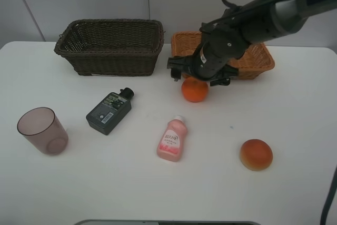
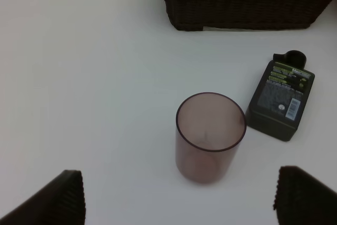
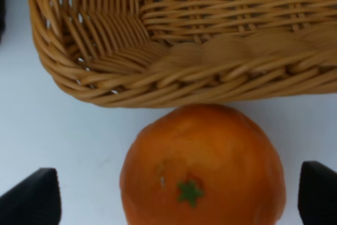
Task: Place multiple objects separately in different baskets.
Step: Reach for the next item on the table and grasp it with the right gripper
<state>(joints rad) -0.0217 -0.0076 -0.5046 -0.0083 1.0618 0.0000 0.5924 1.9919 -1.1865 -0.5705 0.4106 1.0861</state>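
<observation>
My right gripper is open, one finger on each side of the orange, not touching it. The orange sits on the table against the front wall of the light tan basket. My left gripper is open and hovers near the mauve cup; it is out of the high view. The dark green bottle lies beside the cup. The pink bottle and the red-orange fruit lie on the table. The green fruit is out of view.
The dark brown basket stands at the back left, the tan basket to its right. The right arm reaches in from the back right over the tan basket. The white table ends at the front edge.
</observation>
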